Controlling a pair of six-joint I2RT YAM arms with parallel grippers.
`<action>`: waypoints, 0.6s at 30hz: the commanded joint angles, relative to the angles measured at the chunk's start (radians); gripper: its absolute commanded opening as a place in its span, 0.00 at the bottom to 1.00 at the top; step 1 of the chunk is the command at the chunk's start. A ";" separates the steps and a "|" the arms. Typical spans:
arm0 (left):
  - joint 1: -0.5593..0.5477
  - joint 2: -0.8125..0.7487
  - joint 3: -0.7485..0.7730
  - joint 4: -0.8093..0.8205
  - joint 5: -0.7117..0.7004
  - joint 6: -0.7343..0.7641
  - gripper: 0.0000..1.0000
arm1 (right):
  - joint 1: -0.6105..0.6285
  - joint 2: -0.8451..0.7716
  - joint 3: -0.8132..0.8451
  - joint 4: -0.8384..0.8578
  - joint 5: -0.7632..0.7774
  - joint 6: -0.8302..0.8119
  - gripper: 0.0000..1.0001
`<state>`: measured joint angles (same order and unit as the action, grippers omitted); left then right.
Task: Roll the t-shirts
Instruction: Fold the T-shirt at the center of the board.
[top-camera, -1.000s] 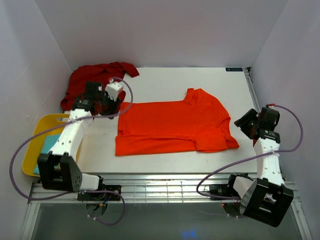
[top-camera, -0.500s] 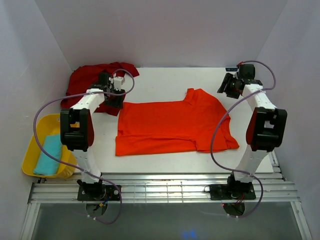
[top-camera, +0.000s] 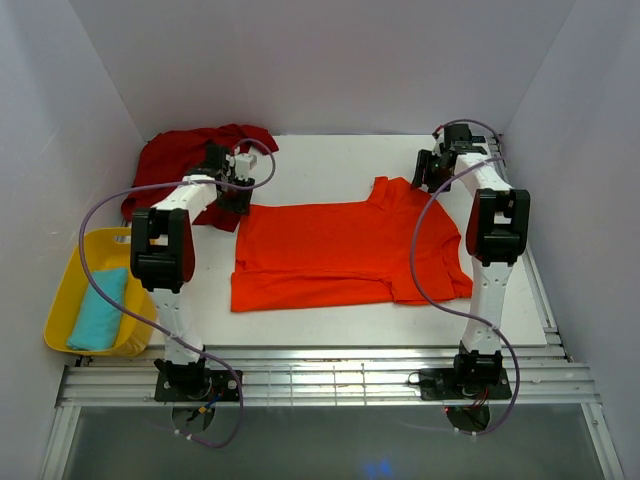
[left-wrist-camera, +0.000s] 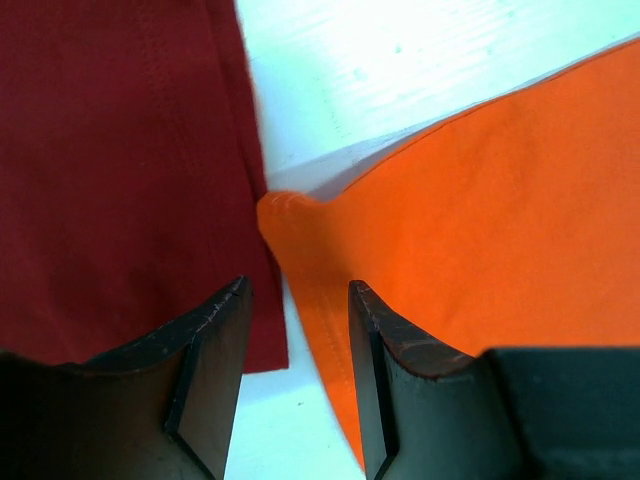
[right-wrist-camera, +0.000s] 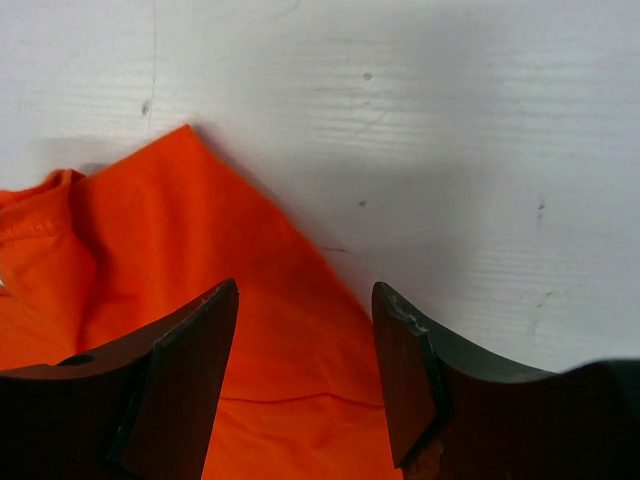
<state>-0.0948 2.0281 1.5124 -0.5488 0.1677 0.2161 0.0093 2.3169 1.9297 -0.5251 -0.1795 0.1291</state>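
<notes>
The bright orange t-shirt (top-camera: 345, 250) lies spread flat mid-table. The dark red t-shirt (top-camera: 185, 160) is bunched at the back left. My left gripper (top-camera: 236, 198) is open, low over the orange shirt's far left corner (left-wrist-camera: 300, 230), where it meets the dark red shirt (left-wrist-camera: 120, 170). One finger is over the red cloth, the other over the orange. My right gripper (top-camera: 420, 178) is open over the orange shirt's far right shoulder (right-wrist-camera: 200, 260), next to its collar. Neither holds anything.
A yellow tray (top-camera: 70, 290) with a teal cloth (top-camera: 98, 308) sits at the left, off the table's edge. White walls close in the back and both sides. Bare white tabletop (top-camera: 330, 165) lies behind the orange shirt.
Both arms have come down to the far edge of the orange shirt. The left gripper now sits at its left corner, the right at its right shoulder.
</notes>
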 joint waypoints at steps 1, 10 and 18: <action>-0.035 -0.005 0.049 0.013 0.006 0.012 0.54 | 0.031 -0.008 -0.010 -0.032 -0.003 -0.054 0.62; -0.054 0.064 0.101 0.013 -0.089 0.026 0.52 | 0.057 -0.062 -0.173 0.010 0.121 -0.056 0.58; -0.054 0.090 0.077 0.015 -0.044 0.016 0.19 | 0.058 -0.120 -0.258 0.063 0.130 -0.031 0.38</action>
<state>-0.1528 2.1361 1.5887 -0.5411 0.1047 0.2279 0.0654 2.2238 1.7145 -0.4339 -0.0689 0.0921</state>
